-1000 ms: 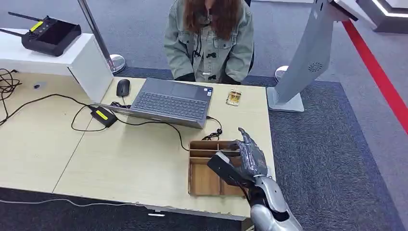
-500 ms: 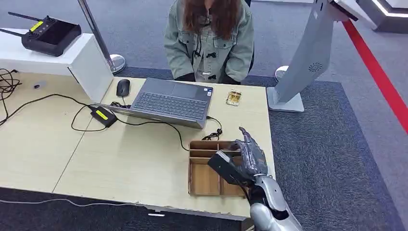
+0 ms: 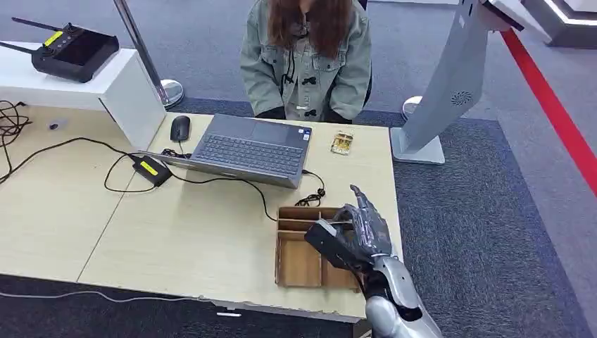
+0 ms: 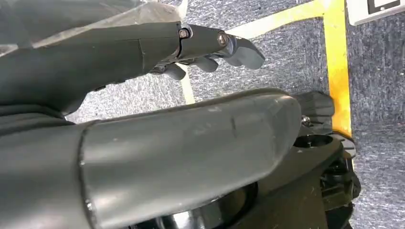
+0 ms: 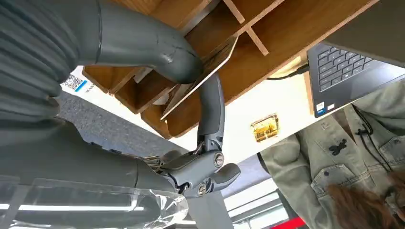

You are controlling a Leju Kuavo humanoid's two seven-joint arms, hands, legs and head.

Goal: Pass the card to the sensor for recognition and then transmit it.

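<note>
Right hand (image 3: 360, 232) hardly moved over the last second: it stays over the wooden tray (image 3: 296, 264) at the near right table edge, maybe settled a touch lower and closer in. In the right wrist view the card (image 5: 200, 78) is pinched between thumb (image 5: 143, 45) and a dark finger (image 5: 212, 109), tilted, right at the tray dividers; can't tell if its lower edge is clear of the compartment. So grasp looks made, lift-out is the step in hand, task early. Left hand (image 4: 181, 43) hangs over the carpet, fingers loosely curled, holding nothing. Further back on the table: cables and a black adapter (image 3: 151, 170), laptop (image 3: 250, 149), mouse (image 3: 180, 128). A small yellow item (image 3: 342, 143) lies just right of the laptop; can't tell if that's the sensor. Person (image 3: 305, 56) sits behind the table, likely the one to receive the card. Grey kiosk stand (image 3: 450, 84) far right.
</note>
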